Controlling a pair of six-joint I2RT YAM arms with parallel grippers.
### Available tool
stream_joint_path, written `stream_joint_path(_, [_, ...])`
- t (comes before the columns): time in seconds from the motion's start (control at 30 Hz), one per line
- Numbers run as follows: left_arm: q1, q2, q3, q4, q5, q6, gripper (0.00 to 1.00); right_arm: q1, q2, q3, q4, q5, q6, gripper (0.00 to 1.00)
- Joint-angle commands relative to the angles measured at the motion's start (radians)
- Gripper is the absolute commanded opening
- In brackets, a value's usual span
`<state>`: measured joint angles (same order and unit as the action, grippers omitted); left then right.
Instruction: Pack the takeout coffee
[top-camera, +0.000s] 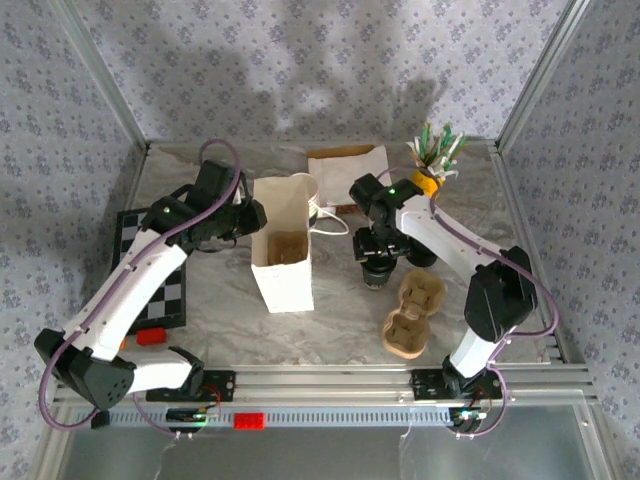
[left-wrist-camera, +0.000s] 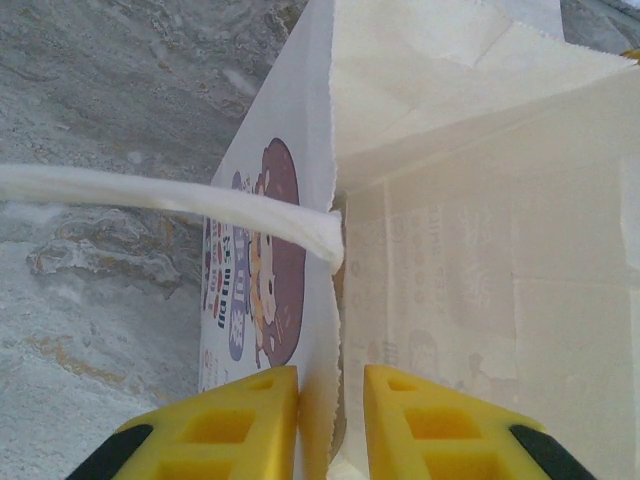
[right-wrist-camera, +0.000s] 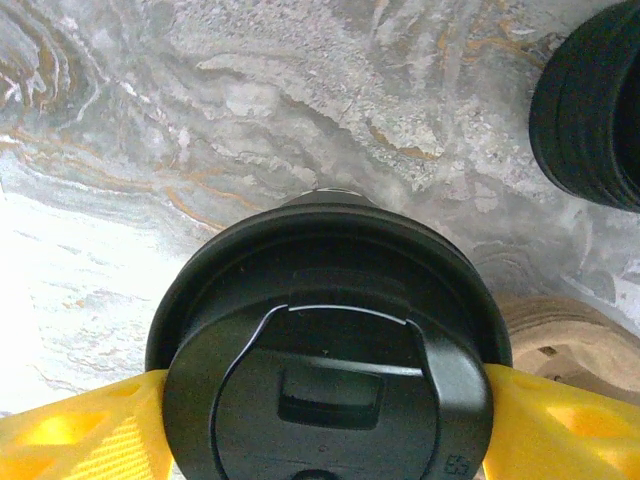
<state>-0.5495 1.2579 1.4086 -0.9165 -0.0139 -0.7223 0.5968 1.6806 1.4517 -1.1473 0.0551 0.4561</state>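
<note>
Here, the right claw (right-wrist-camera: 325, 410) is opening around the black-lidded takeout coffee (right-wrist-camera: 330, 300), at 3 o'clock from the white paper bag (top-camera: 283, 270) on the table (top-camera: 220, 300). The left claw (left-wrist-camera: 330, 420) is parted around that bag's rim at 10 o'clock.

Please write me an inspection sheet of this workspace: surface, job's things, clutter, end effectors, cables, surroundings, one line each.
Surface: marbled table, no spill seen.
Job's things: lidded coffee cup upright, right of the open paper bag; cardboard carrier inside the bag; second carrier on the table.
Clutter: checkerboard, red block, yellow cup of sticks, flat white paper, stack of black lids.
End effectors: left end effector is open astride the bag's wall; right end effector is opening around the cup at its lid.
Cables: purple cables along both arms.
Surroundings: patterned walls, metal frame posts.
</note>
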Motion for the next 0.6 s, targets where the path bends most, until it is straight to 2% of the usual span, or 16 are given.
stream_joint_path(0.0, [0.004,-0.009,0.009,0.002,0.014,0.013,0.24,0.017,0.017,-0.001,-0.011,-0.005,-0.049,0.81])
stream_joint_path(0.1, [0.005,-0.003,0.013,-0.001,0.014,0.014,0.24,0.016,0.0,-0.005,-0.009,-0.042,-0.022,0.84])
stream_joint_path(0.3, [0.006,-0.002,0.013,0.001,0.015,0.015,0.24,0.012,-0.017,-0.009,-0.002,-0.01,0.08,0.88])
stream_joint_path(0.57, [0.005,-0.004,0.015,-0.005,0.014,0.015,0.25,0.006,-0.013,-0.048,0.02,-0.02,0.123,0.86])
